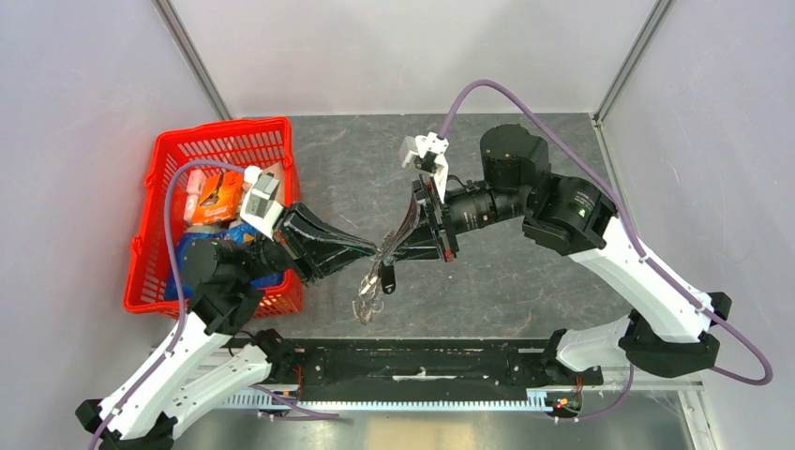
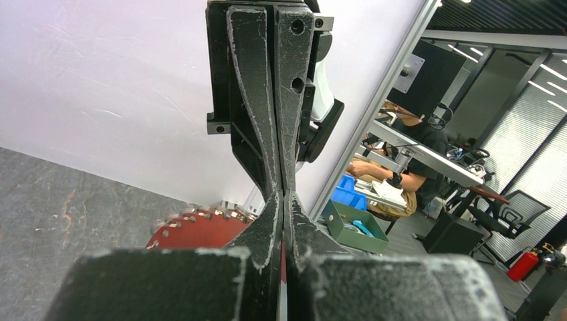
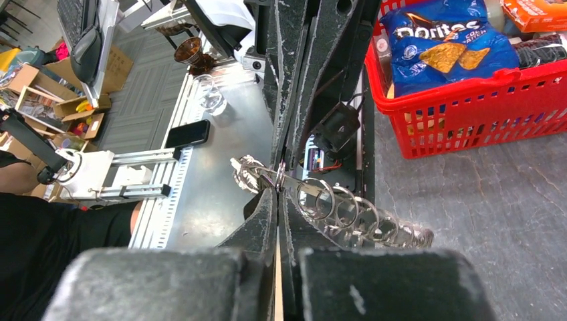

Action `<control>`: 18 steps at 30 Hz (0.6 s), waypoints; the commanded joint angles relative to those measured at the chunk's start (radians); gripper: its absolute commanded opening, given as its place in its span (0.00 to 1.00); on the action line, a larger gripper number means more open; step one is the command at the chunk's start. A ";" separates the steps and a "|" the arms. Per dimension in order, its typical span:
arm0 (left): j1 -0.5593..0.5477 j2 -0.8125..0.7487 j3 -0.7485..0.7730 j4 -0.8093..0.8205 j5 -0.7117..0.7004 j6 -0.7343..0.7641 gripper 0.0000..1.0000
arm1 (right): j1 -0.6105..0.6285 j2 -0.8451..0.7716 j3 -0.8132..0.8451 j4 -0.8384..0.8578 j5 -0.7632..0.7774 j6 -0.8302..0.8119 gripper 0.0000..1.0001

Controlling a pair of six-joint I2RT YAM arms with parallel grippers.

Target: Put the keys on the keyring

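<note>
Above the middle of the table my two grippers meet tip to tip. The keyring [image 1: 367, 298], a bunch of silvery rings, hangs below that meeting point. In the right wrist view the keyring [image 3: 348, 214] runs as a chain of rings off to the right of my fingertips. My right gripper [image 3: 279, 190] is shut on a small ring at the chain's end, and shows as the right gripper [image 1: 394, 251] from above. My left gripper [image 1: 375, 253] is shut on the same bunch from the other side, its jaws pressed together at the left gripper [image 2: 285, 195]. One of the keys [image 1: 387, 278], small and black, dangles under the tips.
A red basket [image 1: 155, 234] of snack bags stands at the left, close behind the left arm. A black rail [image 1: 422, 361] runs along the near edge. A red rounded shape edged with silvery bits [image 2: 194, 231] shows low beside the left fingers. White walls enclose the table.
</note>
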 commanded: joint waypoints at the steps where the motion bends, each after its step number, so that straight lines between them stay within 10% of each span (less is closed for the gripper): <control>1: -0.005 -0.009 0.012 0.038 -0.017 0.027 0.02 | 0.007 0.007 0.084 -0.012 0.010 -0.014 0.00; 18: -0.005 0.000 0.021 0.034 0.065 0.030 0.02 | 0.005 0.087 0.286 -0.180 -0.055 -0.032 0.00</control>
